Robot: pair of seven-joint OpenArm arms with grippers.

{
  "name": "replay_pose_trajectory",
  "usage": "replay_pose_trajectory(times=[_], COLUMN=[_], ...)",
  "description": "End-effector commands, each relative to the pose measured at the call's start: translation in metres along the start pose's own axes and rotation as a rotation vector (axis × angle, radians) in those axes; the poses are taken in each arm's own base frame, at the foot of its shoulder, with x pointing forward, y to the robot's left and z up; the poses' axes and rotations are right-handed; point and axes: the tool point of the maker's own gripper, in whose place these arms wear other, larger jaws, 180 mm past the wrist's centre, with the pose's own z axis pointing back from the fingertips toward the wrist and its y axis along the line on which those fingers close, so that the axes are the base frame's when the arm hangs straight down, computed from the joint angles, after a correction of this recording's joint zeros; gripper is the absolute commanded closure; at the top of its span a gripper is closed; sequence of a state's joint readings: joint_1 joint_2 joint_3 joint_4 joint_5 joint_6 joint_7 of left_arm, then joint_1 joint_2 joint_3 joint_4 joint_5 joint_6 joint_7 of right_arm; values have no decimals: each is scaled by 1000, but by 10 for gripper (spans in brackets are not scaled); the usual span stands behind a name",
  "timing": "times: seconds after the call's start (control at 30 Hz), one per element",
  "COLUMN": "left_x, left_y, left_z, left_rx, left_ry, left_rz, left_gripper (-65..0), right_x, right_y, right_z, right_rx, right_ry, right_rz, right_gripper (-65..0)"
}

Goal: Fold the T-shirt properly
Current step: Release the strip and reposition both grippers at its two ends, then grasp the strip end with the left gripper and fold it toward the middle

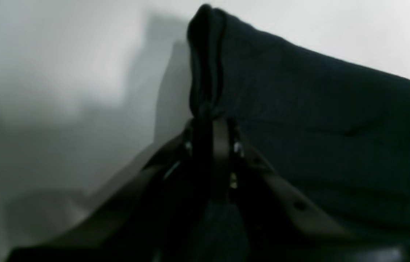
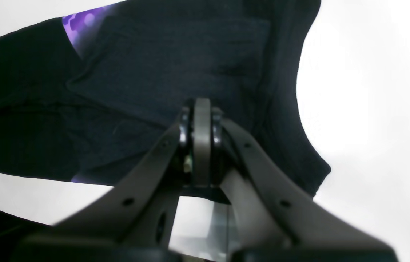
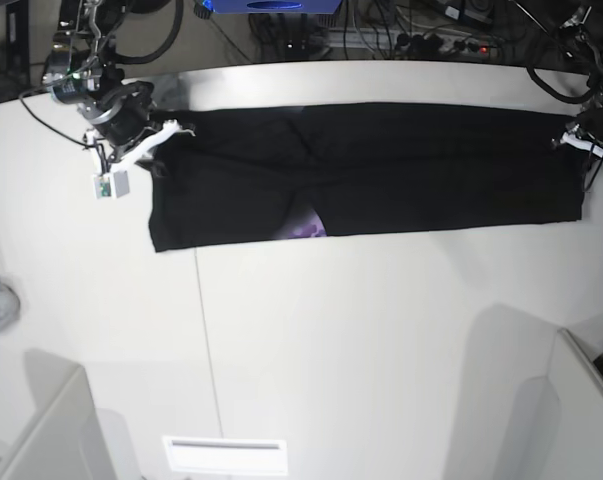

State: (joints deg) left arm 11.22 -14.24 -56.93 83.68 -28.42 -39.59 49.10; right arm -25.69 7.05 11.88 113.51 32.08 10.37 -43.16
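One garment is lying in front of us: the T-shirt (image 3: 381,170), black, is stretching as a long folded band across the far half of the white table (image 3: 361,340), running from our right arm's side over to our left arm's side. Along its near edge, roughly a third of the way from the right arm's end, a small purple patch of print (image 3: 303,230) is peeking out from under the fold. In the right wrist view that same purple is showing at the upper left of the dark cloth and again at its lower edge.

We are pinching one end of the band with our left gripper (image 1: 210,123); its jaws are standing pressed together on a bunched ridge of black fabric that is rising above them, with the rest of the cloth sloping away to the right of that view.

Our right gripper (image 2: 201,120) is sitting at the opposite end, jaws drawn fully together over the shirt. We cannot tell whether any cloth is caught between them.

Cables and equipment are crowding the dark area behind the table's far edge.
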Motion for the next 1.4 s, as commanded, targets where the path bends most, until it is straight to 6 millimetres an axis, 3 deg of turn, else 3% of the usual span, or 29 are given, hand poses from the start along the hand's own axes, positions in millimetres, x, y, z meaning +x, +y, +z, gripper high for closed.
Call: replay_pose_trajectory(times=[0.0, 0.2, 0.47, 0.93, 1.37], left_x=[17, 18, 12, 1, -21], left_y=[-4, -39, -89, -134, -207], left_z=[7, 24, 29, 21, 7], left_rx=[-3, -33, -124, -233, -399], left_ry=[-59, -84, -80, -53, -1], left_rz=[-35, -125, -210, -250, -228], left_gripper=[0, 0, 0, 0, 0], right_x=[11, 11, 11, 10, 10], right_y=[3, 3, 3, 3, 3], right_z=[3, 3, 3, 3, 3], right_rx=[13, 14, 14, 14, 14], right_ry=[-39, -39, -39, -38, -38], right_rz=[16, 15, 15, 14, 14], right_gripper=[0, 0, 0, 0, 0])
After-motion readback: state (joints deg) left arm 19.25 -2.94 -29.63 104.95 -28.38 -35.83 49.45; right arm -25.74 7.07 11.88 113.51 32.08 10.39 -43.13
